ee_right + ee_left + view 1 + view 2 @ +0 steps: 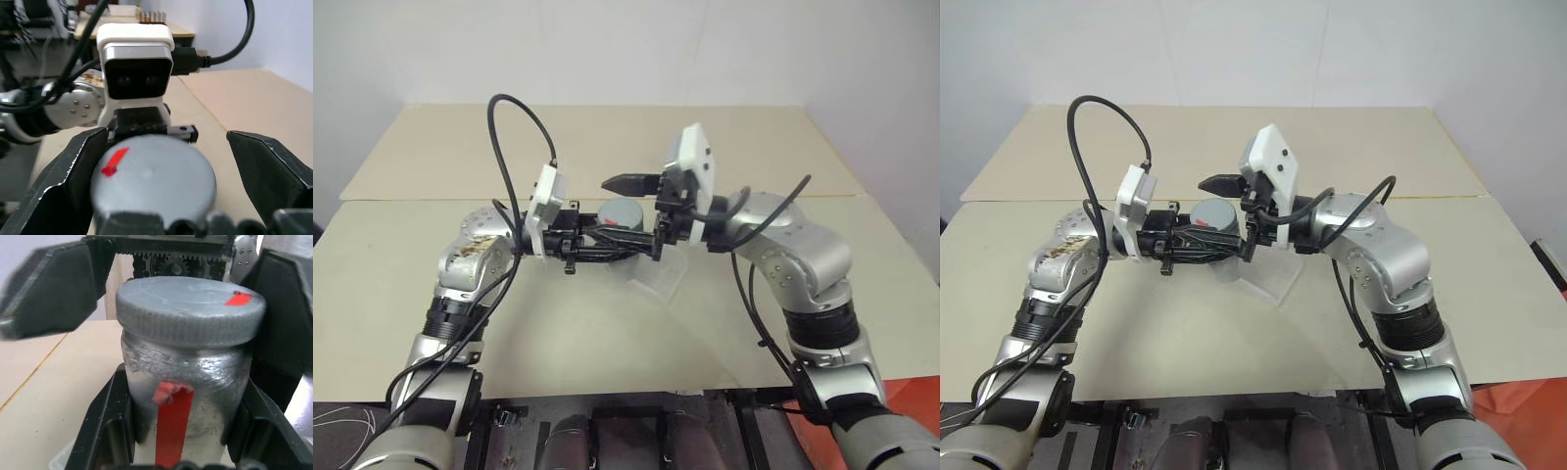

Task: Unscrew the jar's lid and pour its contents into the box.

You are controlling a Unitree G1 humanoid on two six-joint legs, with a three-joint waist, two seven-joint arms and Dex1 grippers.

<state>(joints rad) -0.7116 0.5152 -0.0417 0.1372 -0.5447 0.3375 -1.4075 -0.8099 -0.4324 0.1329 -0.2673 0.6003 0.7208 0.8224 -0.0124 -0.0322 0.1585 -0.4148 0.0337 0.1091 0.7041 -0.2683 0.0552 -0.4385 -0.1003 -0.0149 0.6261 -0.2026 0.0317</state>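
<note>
- Left eye view: the left gripper (619,247) reaches in level from the left and is clenched around the body of the jar (625,235), holding it upright above the beige table (607,333); the grey lid (625,211) is still screwed on. The right gripper (641,213) comes in from the opposite side with its jaws spread wide, one black finger (628,182) behind the lid and the other in front and lower down. The clear box (658,277) lies on the table just below and a little to the right of the jar
- Right eye view: the same scene (seen slightly from the other side), with the jar over the near-left end of the box and a black cable (1102,127) looping up from the left wrist
- Left wrist view: the left fingers (105,428) press both sides of the silvery jar, a red strip (172,423) runs down its wall, and the ribbed lid carries a small red mark (238,299). The right gripper's dark fingers stand either side of the lid, apart from it
- Right wrist view: the lid sits between the two spread fingers, close against one of them with a clear gap to the other; the white camera housing (136,63) on the left wrist faces back
</note>
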